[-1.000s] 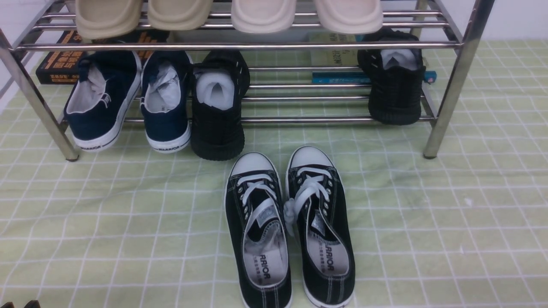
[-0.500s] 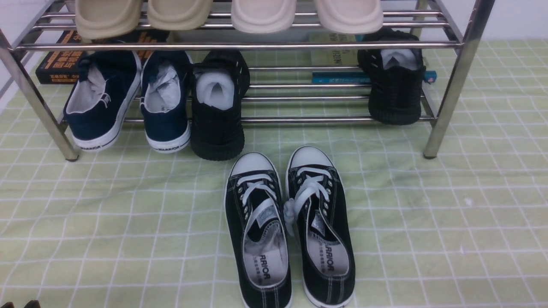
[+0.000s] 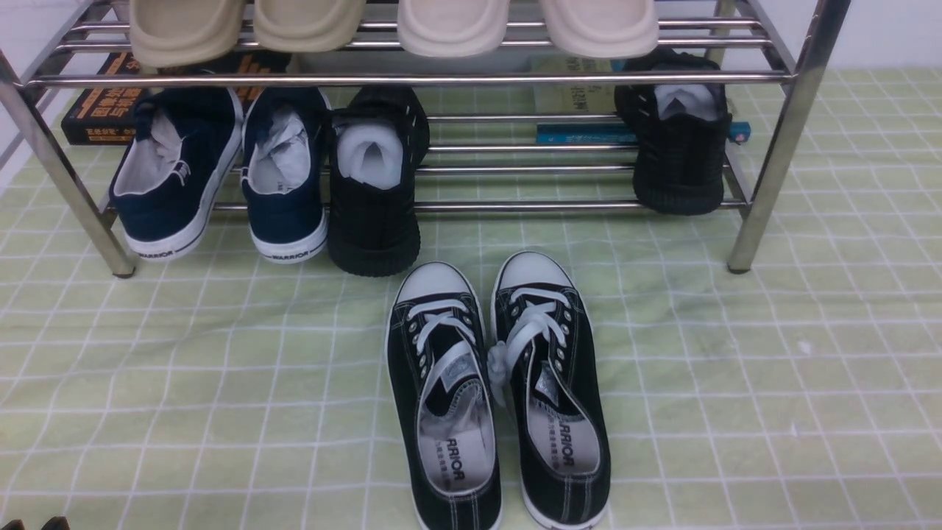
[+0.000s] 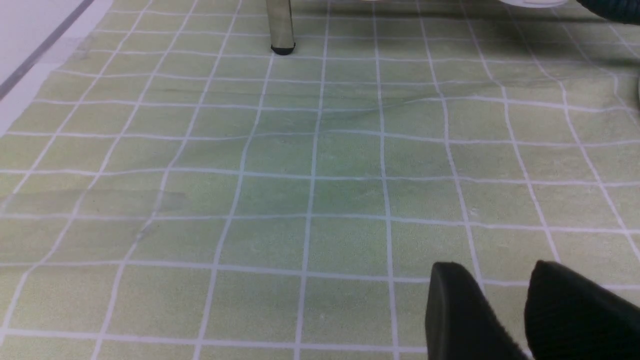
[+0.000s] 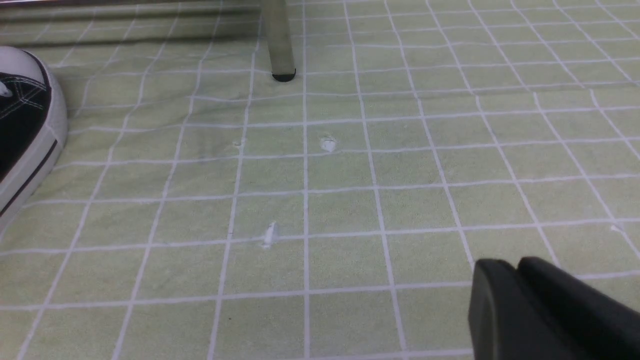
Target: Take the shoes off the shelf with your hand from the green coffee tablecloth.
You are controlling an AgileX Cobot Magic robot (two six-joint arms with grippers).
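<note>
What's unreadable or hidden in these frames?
- Slippers, front view: cut off by the top edge.
- Books behind the shelf: titles blocked by bars and shoes.
- Left gripper, right gripper: wrist views show only fingers; bodies cut by the frame edge.

Staged home-entryway setup on lab counter: chrome shoe rack (image 3: 780,132) loaded with sneakers (image 3: 221,177) and beige slippers (image 3: 390,26), books (image 3: 103,110) behind, green gridded tablecloth (image 3: 184,383) over counter, plain white wall (image 3: 890,33) at back.
</note>
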